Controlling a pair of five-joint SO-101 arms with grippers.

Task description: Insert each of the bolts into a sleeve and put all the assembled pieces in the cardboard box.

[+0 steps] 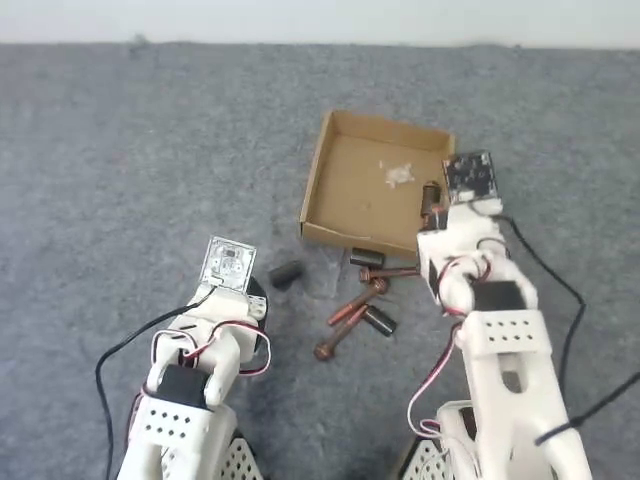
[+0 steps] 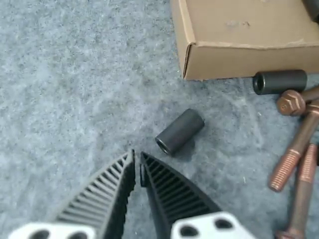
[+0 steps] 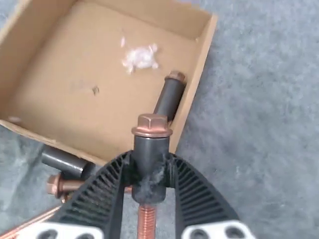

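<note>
My right gripper is shut on an assembled piece, a copper bolt pushed through a dark sleeve, held upright above the near right corner of the cardboard box. Another assembled piece lies inside the box against its right wall. My left gripper is shut on nothing, its tips just short of a loose dark sleeve lying on the grey mat. In the high view the right gripper is at the box and the left gripper is beside that sleeve.
In front of the box lie two more sleeves and several loose copper bolts. A white scrap sits on the box floor. Grey carpet stretches to the left and back of the box.
</note>
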